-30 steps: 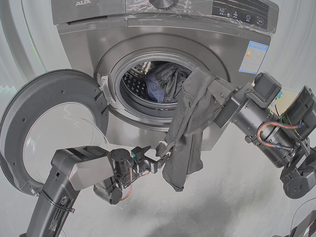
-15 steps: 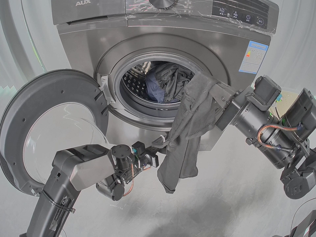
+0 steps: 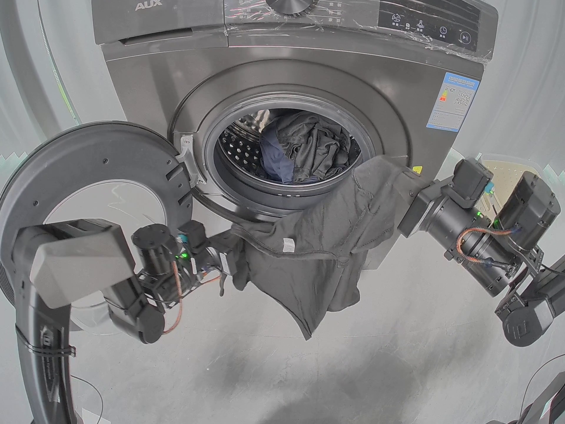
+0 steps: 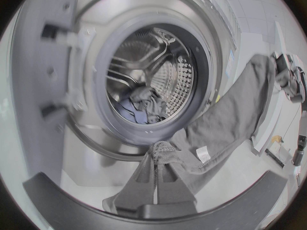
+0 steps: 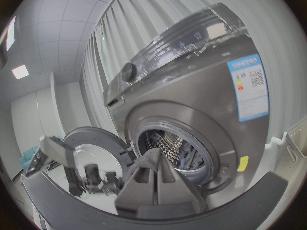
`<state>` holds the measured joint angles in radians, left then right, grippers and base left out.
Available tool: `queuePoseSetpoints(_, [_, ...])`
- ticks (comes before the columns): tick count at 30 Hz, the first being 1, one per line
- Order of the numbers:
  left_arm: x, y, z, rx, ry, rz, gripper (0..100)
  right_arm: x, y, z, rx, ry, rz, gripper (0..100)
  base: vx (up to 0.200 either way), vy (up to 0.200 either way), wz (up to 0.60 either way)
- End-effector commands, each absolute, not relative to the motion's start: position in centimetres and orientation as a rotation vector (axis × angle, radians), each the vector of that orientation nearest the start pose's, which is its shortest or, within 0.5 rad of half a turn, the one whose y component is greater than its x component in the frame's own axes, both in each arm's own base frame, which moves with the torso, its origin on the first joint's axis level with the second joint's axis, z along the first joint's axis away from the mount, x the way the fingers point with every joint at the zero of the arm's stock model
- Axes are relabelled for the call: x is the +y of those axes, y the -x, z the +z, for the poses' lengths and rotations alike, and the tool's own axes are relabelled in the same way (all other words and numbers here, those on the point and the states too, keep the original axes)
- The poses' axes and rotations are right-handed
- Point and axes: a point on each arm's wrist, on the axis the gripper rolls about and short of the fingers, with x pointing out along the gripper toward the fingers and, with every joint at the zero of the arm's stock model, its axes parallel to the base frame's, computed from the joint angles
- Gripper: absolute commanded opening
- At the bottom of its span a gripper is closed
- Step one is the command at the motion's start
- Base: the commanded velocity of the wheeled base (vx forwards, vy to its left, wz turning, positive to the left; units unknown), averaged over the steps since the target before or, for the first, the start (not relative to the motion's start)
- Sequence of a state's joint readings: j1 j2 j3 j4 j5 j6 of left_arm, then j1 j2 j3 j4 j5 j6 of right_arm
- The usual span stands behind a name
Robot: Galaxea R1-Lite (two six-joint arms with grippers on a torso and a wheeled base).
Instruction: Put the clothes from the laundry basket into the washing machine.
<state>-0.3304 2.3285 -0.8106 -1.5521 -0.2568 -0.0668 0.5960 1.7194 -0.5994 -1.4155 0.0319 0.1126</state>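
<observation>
Left fingers [image 4: 174, 184] clamp a grey garment [image 4: 230, 115] before the washing machine [image 4: 144, 7]

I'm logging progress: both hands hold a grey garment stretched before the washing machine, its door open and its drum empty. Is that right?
Not quite: the drum is not empty. The head view shows grey and blue clothes lying inside it. The rest stands: the left hand and right hand both grip the grey garment before the open door.

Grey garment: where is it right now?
In the head view the grey garment hangs stretched between the left pincer and the right pincer, outside the washing machine, just below its round opening.
</observation>
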Motion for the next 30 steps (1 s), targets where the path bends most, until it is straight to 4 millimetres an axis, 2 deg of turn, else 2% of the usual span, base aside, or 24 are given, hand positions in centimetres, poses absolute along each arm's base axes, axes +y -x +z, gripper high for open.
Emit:
queuePoseSetpoints(1, [-9.7,-33.1,11.4,-0.108,0.065,-0.571,0,14.6,-24.9,16.6,-0.118,-0.162,0.570,0,0.000,0.000,0.00])
queuePoseSetpoints(5, [-10.2,-31.8,11.3,-0.086,0.058,-0.624,0,14.0,-25.2,15.5,-0.078,-0.154,0.543,0,0.000,0.000,0.00])
queuePoseSetpoints(12, [-11.5,-31.3,12.7,-0.133,0.061,-0.666,0,13.8,-25.3,14.5,-0.038,-0.143,0.536,0,0.000,0.000,0.00])
queuePoseSetpoints(18, [-12.2,-29.8,15.2,-0.211,0.061,-0.705,0,13.9,-25.5,14.1,-0.027,-0.139,0.529,0,0.000,0.000,0.00])
queuePoseSetpoints(22, [-12.2,-28.4,17.4,-0.276,0.074,-0.720,0,13.3,-26.5,12.9,0.011,-0.128,0.488,0,0.000,0.000,0.00])
queuePoseSetpoints(24, [-12.1,-28.4,17.4,-0.277,0.074,-0.721,0,13.3,-26.5,12.8,0.012,-0.127,0.487,0,0.000,0.000,0.00])
queuePoseSetpoints(25, [-12.3,-27.5,18.6,-0.313,0.077,-0.738,0,13.2,-27.1,12.2,0.029,-0.124,0.461,0,0.000,0.000,0.00])
queuePoseSetpoints(30, [-12.9,-27.0,18.9,-0.326,0.082,-0.753,0,12.9,-27.7,11.8,0.035,-0.122,0.442,0,0.000,0.000,0.00])
